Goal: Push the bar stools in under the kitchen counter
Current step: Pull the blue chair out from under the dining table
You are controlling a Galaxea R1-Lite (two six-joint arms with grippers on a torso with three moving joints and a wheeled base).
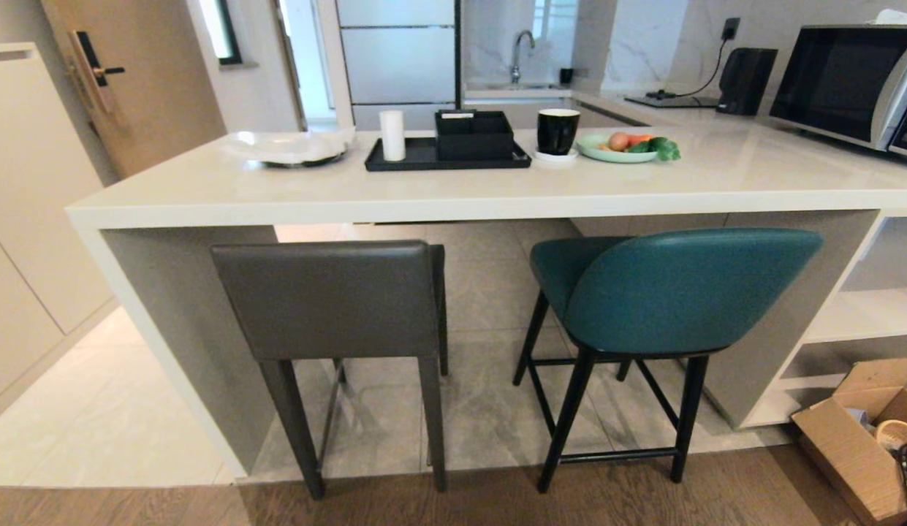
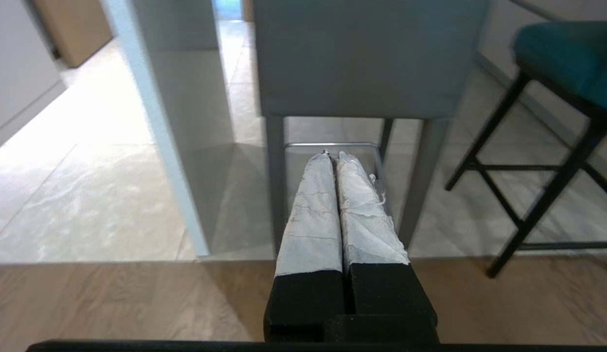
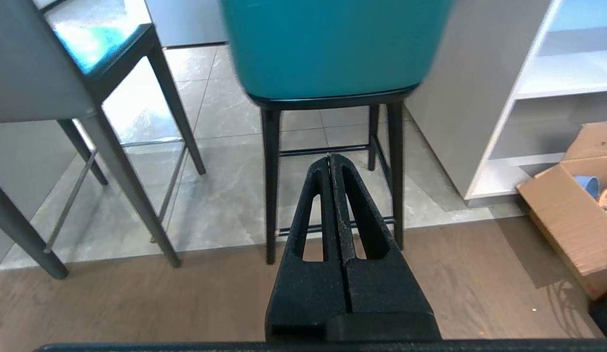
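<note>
Standing at the kitchen counter (image 1: 453, 193), the grey stool (image 1: 329, 299) and the teal stool (image 1: 672, 292) sit side by side, backs poking out from under its front edge, rear legs on the wood floor. Short of them hang the left gripper (image 2: 335, 155) and right gripper (image 3: 330, 157), each pressed together, holding nothing.

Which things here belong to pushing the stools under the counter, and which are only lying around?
Belong to the job:
grey stool
teal stool
kitchen counter

Only lying about:
black tray
black mug
plate of vegetables
microwave
cardboard box
</note>
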